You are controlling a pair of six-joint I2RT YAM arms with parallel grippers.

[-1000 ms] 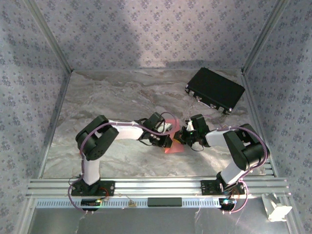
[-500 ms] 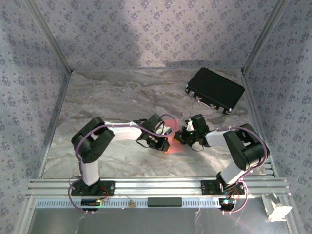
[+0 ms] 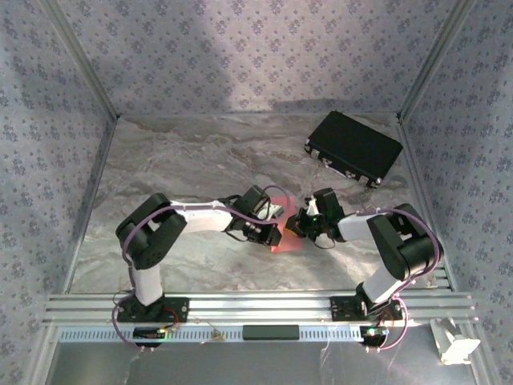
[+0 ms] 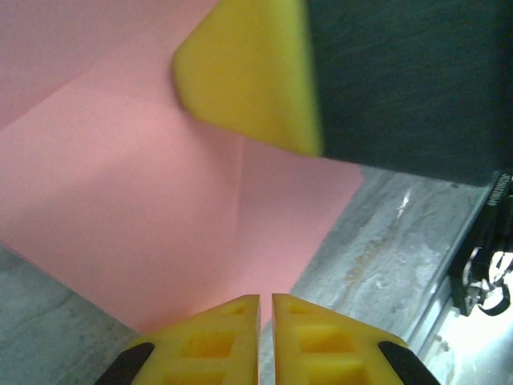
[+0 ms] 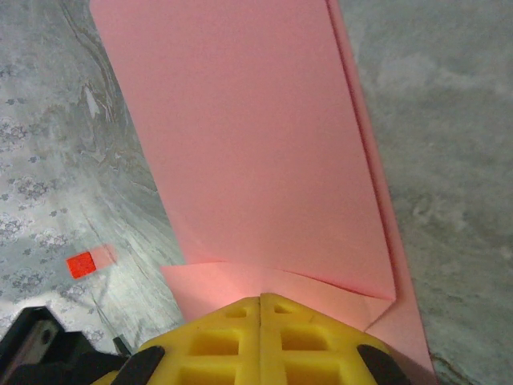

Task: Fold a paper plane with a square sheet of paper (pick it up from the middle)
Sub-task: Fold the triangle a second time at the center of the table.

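Two yellow-tipped grippers meet nose to nose over one pink sheet. R gripper (image 5: 260, 298), jaws clamped tight, bites the square sheet of paper (image 5: 248, 144) at a folded edge. From its tips the paper runs away as a long, creased panel, w/ a narrow flap folded across just beside the tips. L gripper (image 4: 265, 298), jaws drawn to a thin slit, hovers at a pointed corner of the same sheet, and a crease climbs the paper from its tips. From the L wrist cam, one yellow finger (image 4: 248, 80) of the R gripper sits against the sheet's far part.

Seen from overhead, the L arm reaches in from the sheet's left and the R arm from its right. A sliver of pink shows just on the near side of the two grippers. A small red block (image 5: 80, 264) shows against the floral pattern in the R wrist cam, off to one side of the sheet and not touching it. A black case (image 3: 353, 147) rests well beyond the sheet, toward the table's far-right corner.
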